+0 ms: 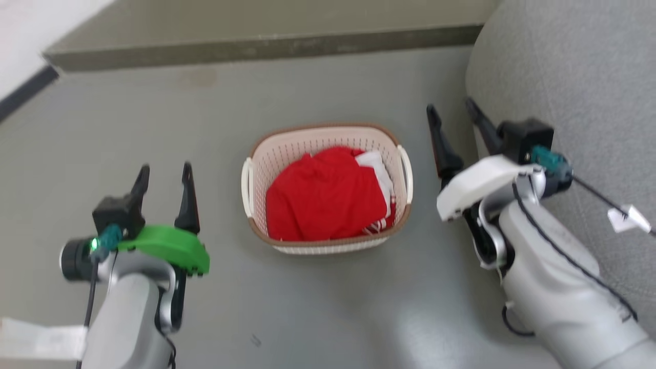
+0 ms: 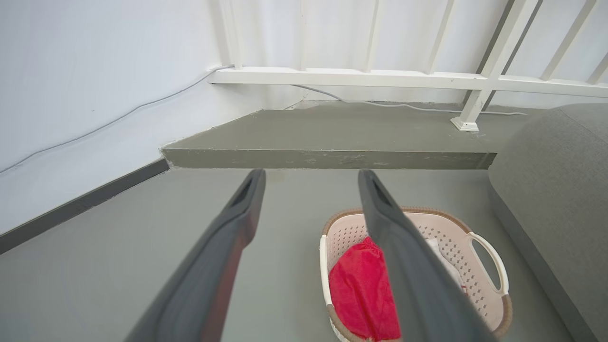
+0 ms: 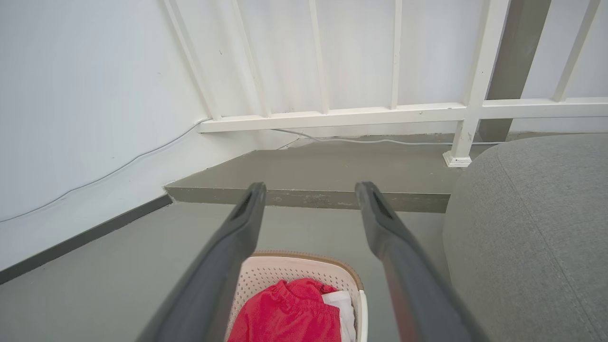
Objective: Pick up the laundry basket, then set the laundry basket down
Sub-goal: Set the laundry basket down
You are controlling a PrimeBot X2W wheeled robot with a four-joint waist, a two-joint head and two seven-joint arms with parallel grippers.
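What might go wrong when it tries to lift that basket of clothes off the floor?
1. The left claw and right claw hang open beside the laundry basket, touching nothing. Its white side handles are slim, so one might slip and tip out the red garment.
2. The right arm sits close beside the grey sofa and could brush it while reaching in.

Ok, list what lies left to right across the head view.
left end effector, open → laundry basket holding red cloth → right end effector, open → grey upholstered seat.
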